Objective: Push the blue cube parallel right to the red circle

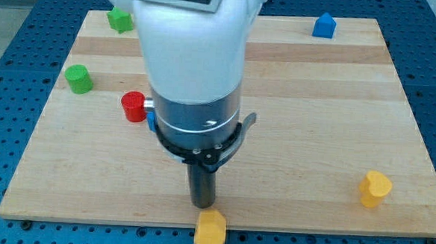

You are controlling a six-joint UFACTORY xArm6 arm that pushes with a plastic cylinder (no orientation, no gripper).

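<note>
The red circle (133,106) stands on the wooden board (315,127) at the view's left of middle. Just to its right a sliver of a blue block (150,120) shows; the arm body hides most of it, so its shape cannot be made out. My tip (202,205) is near the board's bottom edge, just above a yellow block (211,230), and well below and to the right of the red circle and the blue sliver.
A green cylinder (78,78) sits at the left. A green block (119,19) is at the top left. A blue house-shaped block (325,26) is at the top right. Another yellow block (375,188) is at the bottom right.
</note>
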